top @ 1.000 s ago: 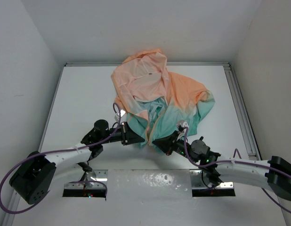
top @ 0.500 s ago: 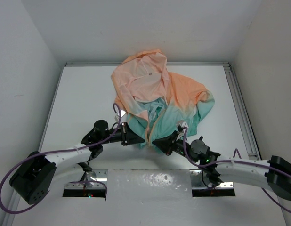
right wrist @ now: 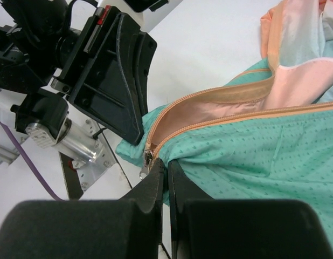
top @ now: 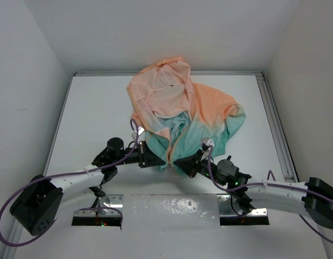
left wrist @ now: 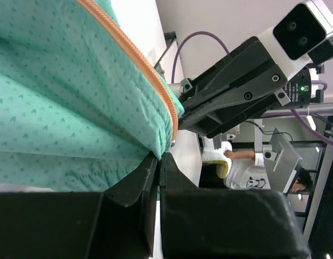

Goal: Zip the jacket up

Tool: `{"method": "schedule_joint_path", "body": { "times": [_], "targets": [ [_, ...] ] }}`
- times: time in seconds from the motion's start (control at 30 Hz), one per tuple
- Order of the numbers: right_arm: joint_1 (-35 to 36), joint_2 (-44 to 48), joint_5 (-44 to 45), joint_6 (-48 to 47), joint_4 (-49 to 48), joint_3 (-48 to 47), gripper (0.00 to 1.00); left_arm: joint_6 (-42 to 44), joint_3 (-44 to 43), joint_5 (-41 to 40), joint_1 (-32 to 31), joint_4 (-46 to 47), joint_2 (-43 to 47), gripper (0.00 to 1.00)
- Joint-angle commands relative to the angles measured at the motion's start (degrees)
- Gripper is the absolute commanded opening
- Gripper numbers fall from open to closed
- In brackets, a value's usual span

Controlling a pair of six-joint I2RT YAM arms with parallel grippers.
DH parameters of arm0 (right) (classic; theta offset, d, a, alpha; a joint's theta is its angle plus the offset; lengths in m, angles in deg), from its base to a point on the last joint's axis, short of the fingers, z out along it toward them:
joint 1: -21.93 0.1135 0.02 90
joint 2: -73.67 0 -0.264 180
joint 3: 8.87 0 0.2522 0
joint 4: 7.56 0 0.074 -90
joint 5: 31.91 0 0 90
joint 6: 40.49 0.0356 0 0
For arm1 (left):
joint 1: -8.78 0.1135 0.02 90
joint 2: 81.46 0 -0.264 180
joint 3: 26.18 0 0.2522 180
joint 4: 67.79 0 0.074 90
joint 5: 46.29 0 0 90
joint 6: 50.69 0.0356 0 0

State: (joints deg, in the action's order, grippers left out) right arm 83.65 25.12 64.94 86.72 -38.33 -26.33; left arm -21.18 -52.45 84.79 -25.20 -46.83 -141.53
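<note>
Teal hem of the jacket (top: 182, 108) is pinched by left claw (left wrist: 160, 162) and right claw (right wrist: 166, 170), contact indistinct from overhead.

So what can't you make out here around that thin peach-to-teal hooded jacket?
- Top view: hem corners and sleeves of the thin peach-to-teal hooded jacket; the left gripper and right gripper cover the corners, and folds hide the sleeves.
- Left wrist view: how much cloth is pinched; the shut black fingers hide it.
- Right wrist view: whether the small silver zipper pull is gripped; the fingers hide the contact.
</note>
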Motion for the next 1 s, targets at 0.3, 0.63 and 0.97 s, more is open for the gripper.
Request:
{"method": "schedule_joint_path", "body": {
  "times": [0.3, 0.63, 0.97],
  "targets": [
    [0.07, -1.89, 2.55, -1.88, -5.13, -4.03, 0.00, 4.41, -1.46, -1.70, 0.49, -6.49, 2.50, 0.00],
    [0.07, -6.11, 3.61, 1.19, -1.87, -6.75, 0.00, 6.79, -2.52, -3.55, 0.49, -9.23, 4.00, 0.00],
    [0.16, -4.63, 0.36, 1.90, -3.98, -4.30, 0.00, 5.21, -2.16, -3.55, 0.58, -6.08, 4.27, 0.00]
  ]
}}
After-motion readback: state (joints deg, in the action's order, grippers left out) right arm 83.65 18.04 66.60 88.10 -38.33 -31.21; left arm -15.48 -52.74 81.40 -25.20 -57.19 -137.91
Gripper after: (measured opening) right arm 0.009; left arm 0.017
